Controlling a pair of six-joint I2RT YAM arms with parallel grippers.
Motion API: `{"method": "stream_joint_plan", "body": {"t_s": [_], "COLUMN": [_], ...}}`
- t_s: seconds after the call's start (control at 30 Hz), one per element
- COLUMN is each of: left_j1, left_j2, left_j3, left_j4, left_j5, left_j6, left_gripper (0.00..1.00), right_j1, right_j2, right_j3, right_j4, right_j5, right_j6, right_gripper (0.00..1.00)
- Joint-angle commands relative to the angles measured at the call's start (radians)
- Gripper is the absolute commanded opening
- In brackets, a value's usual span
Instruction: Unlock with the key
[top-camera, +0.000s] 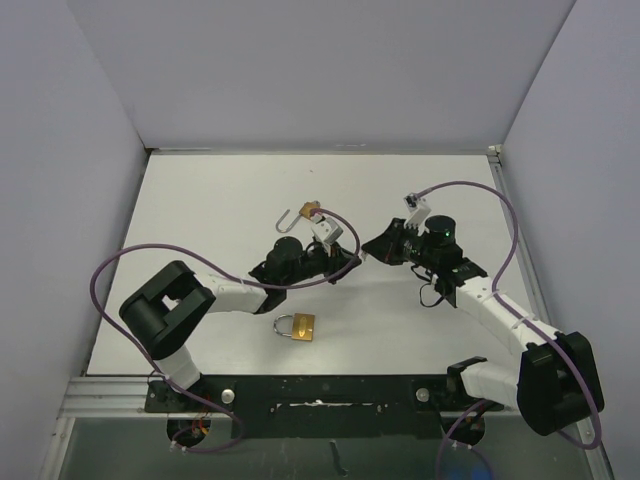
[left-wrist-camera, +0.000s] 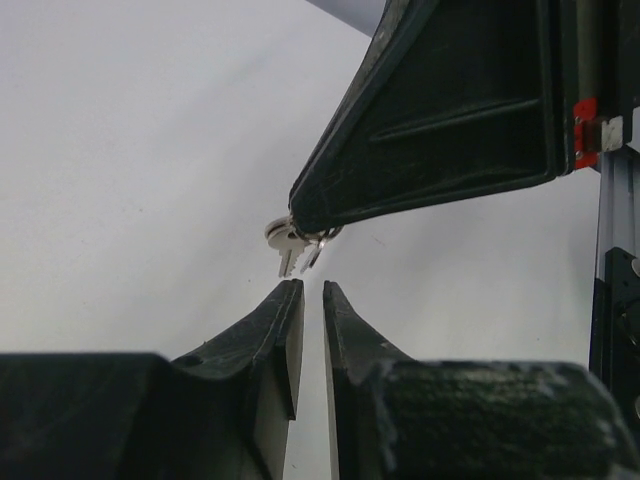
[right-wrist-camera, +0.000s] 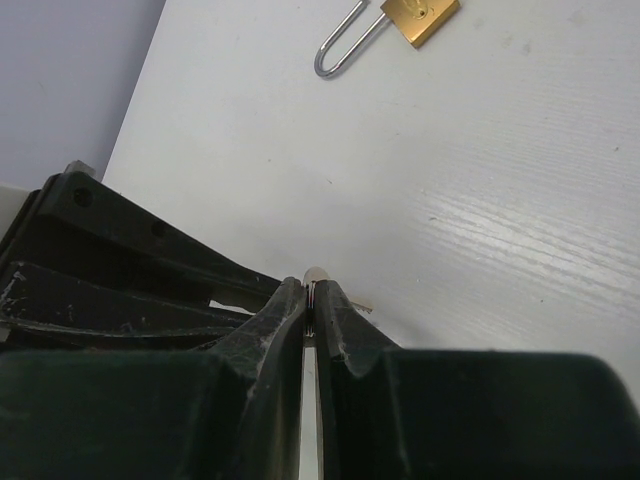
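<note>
Top external looks steeply down from the near edge over the whole table (top-camera: 200, 200); wrist cameras sit low, close, facing each other, sharing the keys (left-wrist-camera: 288, 240); right wrist and top share the open padlock (right-wrist-camera: 412, 18).

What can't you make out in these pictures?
- Right wrist view: the keys are almost wholly hidden between the fingers of the right gripper.
- Right wrist view: the open padlock has its body cut off by the top edge.
- Top view: the near padlock is too small to show its keyhole.
</note>
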Motion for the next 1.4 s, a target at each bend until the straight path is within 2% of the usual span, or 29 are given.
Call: {"method": "stream_joint_plan", "body": {"t_s": [0.0,0.07,0.27,0.4,0.57,0.8,1.17,1.23,1.37], "left_j1": [0.005,0.005,0.005,0.005,0.005,0.005,0.006,0.006,0.007], "left_j2": [-0.002,-0.001,0.003,0.012,0.042,0.082,0.137,0.139,0.135], "left_j3": [0.055,0.057,0.057,0.038,0.014,0.022,0.053,0.056,0.047], "left_j4": [0.096,0.096,0.093,0.108,0.160,0.179,0.210,0.213,0.232], "left_j5": [0.019,0.021,0.028,0.031,0.033,0.031,0.024,0.023,0.021], "left_j6": [-0.012,-0.011,-0.015,-0.032,-0.057,-0.060,-0.060,-0.060,-0.060], "left_gripper": [0.13,0.00,0.00,0.22,0.33,0.40,0.40,0.35,0.19], "right_j1": [0.012,0.013,0.013,0.012,0.013,0.013,0.023,0.025,0.026], "right_j2": [-0.016,-0.017,-0.027,-0.027,-0.016,-0.009,-0.021,-0.024,-0.029], "right_j3": [-0.004,-0.002,0.006,0.015,0.024,0.040,0.047,0.045,0.043], "right_j4": [0.037,0.036,0.027,0.029,0.046,0.053,0.056,0.054,0.051], "right_j5": [-0.014,-0.013,-0.007,0.000,-0.008,-0.010,-0.009,-0.006,-0.003], "right_j6": [0.008,0.008,0.008,0.011,0.022,0.028,0.039,0.039,0.037], "right_gripper": [0.00,0.00,0.00,0.00,0.00,0.00,0.00,0.00,0.00]}}
